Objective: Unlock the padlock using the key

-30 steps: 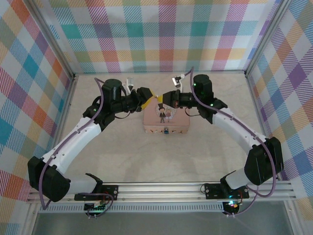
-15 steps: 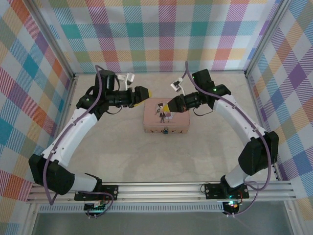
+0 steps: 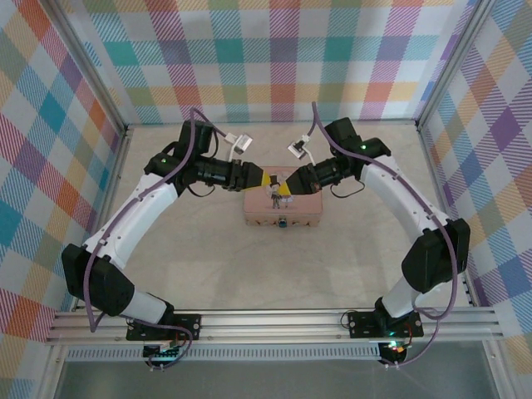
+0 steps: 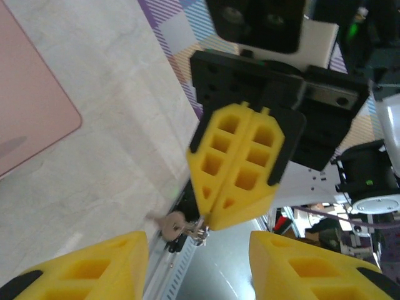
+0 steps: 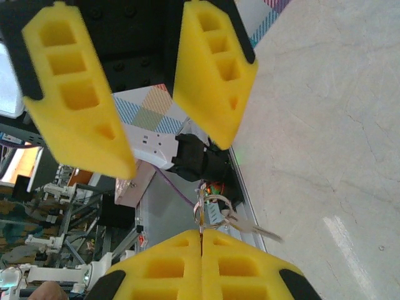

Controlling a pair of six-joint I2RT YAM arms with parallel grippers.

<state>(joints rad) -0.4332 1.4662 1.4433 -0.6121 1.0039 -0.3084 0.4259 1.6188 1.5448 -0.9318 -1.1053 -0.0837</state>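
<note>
Tin, pink, mid-table. Left gripper at its 11 o'clock, spread wide, empty; right gripper at 1 o'clock, clamped on key ring. Padlock at tin's 6 o'clock edge. Key, dangling loose. Could swing aside mid-handover and drop.

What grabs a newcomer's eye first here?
Two end effectors meet tip to tip above the pink tin mid-table. The right end effector is shut on a key ring with a key dangling; the left end effector faces it, open. A tiny blue padlock sits at the tin's near edge.
</note>
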